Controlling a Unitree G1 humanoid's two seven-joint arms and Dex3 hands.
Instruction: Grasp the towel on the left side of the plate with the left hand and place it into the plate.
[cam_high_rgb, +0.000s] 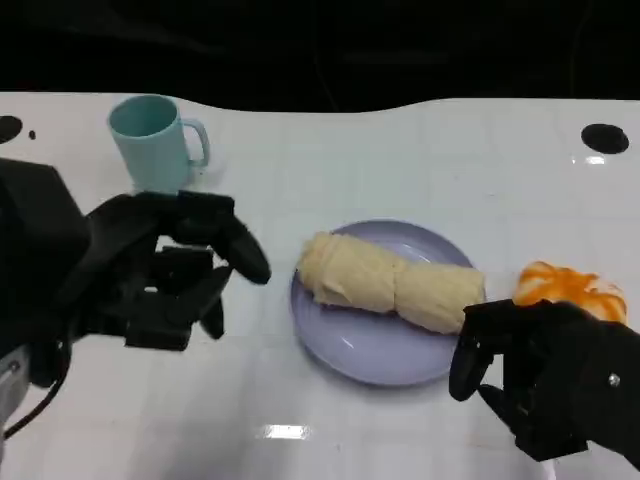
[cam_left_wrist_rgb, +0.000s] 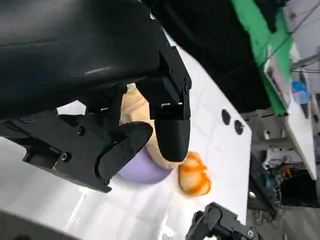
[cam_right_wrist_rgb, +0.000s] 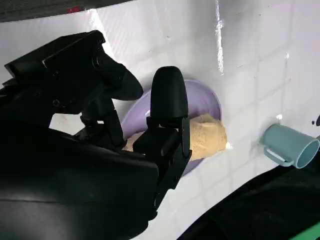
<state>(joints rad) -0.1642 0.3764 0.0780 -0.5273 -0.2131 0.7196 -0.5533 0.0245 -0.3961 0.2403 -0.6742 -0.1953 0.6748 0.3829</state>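
Observation:
A cream rolled towel (cam_high_rgb: 388, 282) lies across the lavender plate (cam_high_rgb: 370, 350) in the middle of the table. My left hand (cam_high_rgb: 175, 268) hovers left of the plate, its fingers apart and nothing in them. My right hand (cam_high_rgb: 540, 375) is at the plate's right front edge, also holding nothing. The left wrist view has the towel (cam_left_wrist_rgb: 137, 107) and plate (cam_left_wrist_rgb: 142, 170) partly hidden behind my left hand (cam_left_wrist_rgb: 125, 115). The right wrist view looks past my right hand (cam_right_wrist_rgb: 130, 130) to the towel (cam_right_wrist_rgb: 205, 140) lying on the plate (cam_right_wrist_rgb: 205, 100).
A teal mug (cam_high_rgb: 155, 140) stands at the back left, beyond my left hand. An orange-and-white object (cam_high_rgb: 570, 290) lies right of the plate, just behind my right hand. The table's far edge runs along the top. Two black holes (cam_high_rgb: 604, 138) mark the table surface.

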